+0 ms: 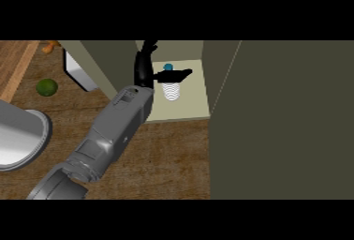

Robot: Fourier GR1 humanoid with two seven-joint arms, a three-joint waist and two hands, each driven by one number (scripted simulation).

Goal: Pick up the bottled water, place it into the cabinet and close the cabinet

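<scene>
The bottled water (171, 90), clear and ribbed with a teal cap, stands on the pale floor of the open cabinet (187, 112). My left hand (143, 70) reaches into the cabinet just left of the bottle. Its fingers (148, 50) stretch straight toward the cabinet's back, and its thumb (178, 75) is spread to the right across the bottle's neck, hiding part of it. Nothing curls round the bottle. The grey forearm (114, 131) comes in from the lower left. My right hand does not show.
The cabinet's dark olive door (290, 122) stands open and fills the right side. On the wooden counter lie a green lime (47, 87), a large metal bowl (17, 140) at the left edge and a white object (79, 70).
</scene>
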